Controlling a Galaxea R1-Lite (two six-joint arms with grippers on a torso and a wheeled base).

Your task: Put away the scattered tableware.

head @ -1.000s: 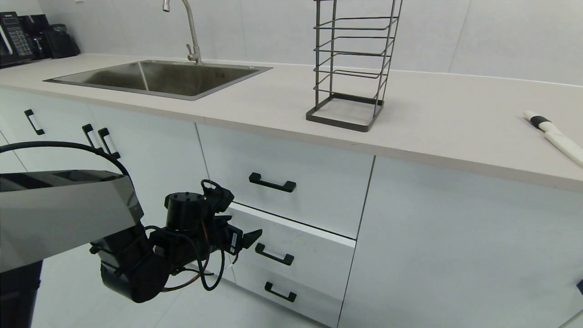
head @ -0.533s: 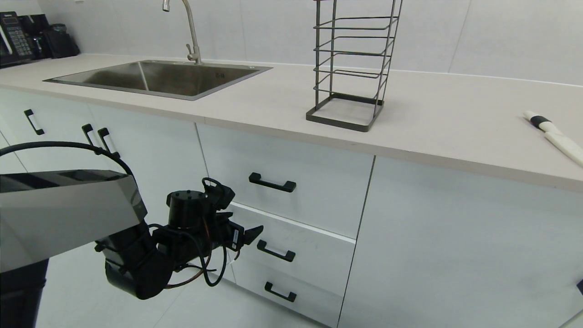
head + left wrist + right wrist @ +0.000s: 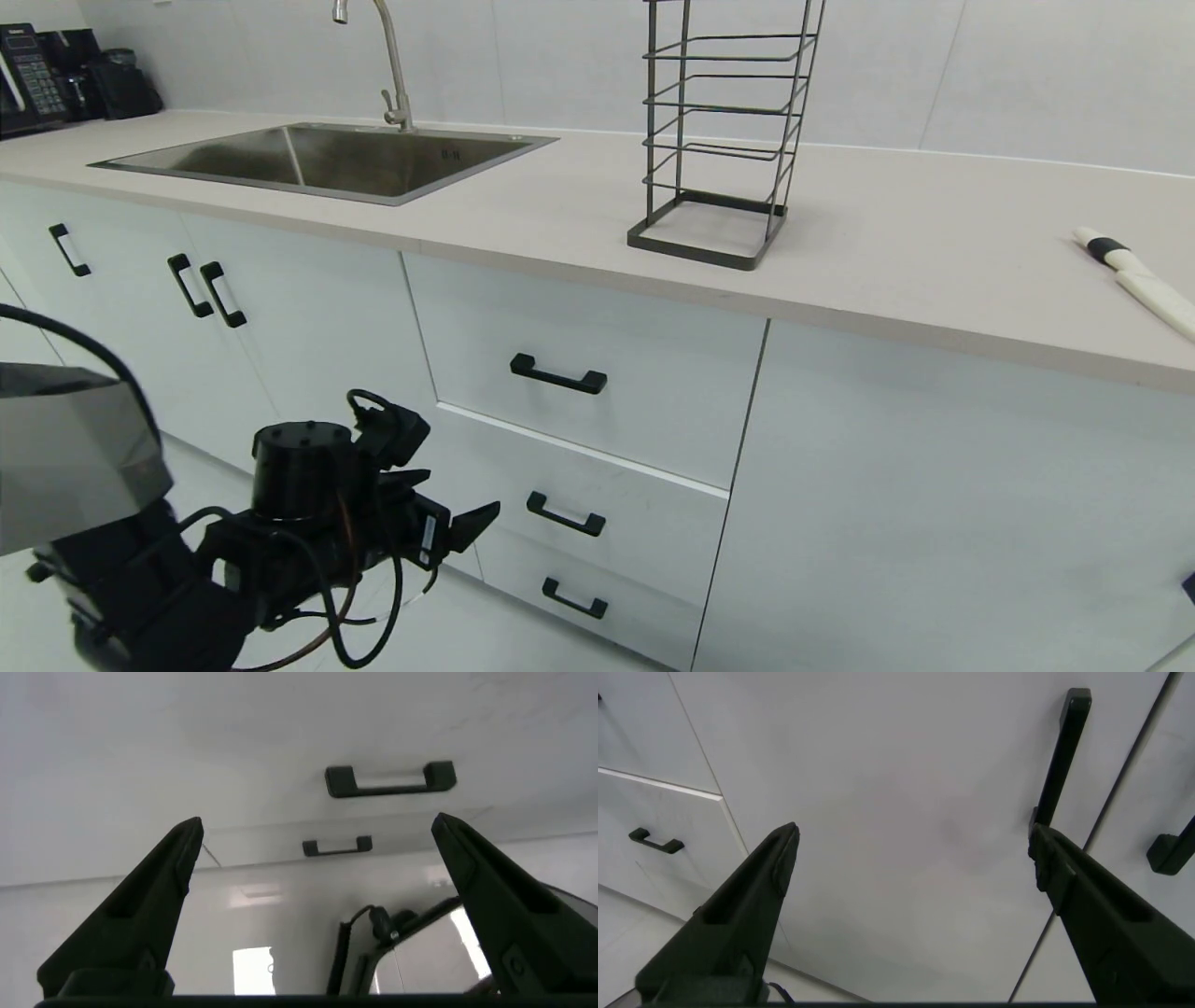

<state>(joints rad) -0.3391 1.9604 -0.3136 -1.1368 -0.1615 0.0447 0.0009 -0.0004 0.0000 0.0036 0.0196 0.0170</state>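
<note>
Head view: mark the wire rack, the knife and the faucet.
wire rack [image 3: 691,254], head view, on the front bar of its base
knife [image 3: 1107,248], head view, on its black band
faucet [image 3: 394,65], head view, on its upright neck

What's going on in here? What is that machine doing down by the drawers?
A two-armed robot is putting away tableware in a kitchen. Its left gripper hangs open and holds nothing, in front of the shut drawers and just short of the middle drawer's handle. The right gripper is open too, facing a cabinet door. A white utensil lies on the countertop, apart from the empty wire rack.
</note>
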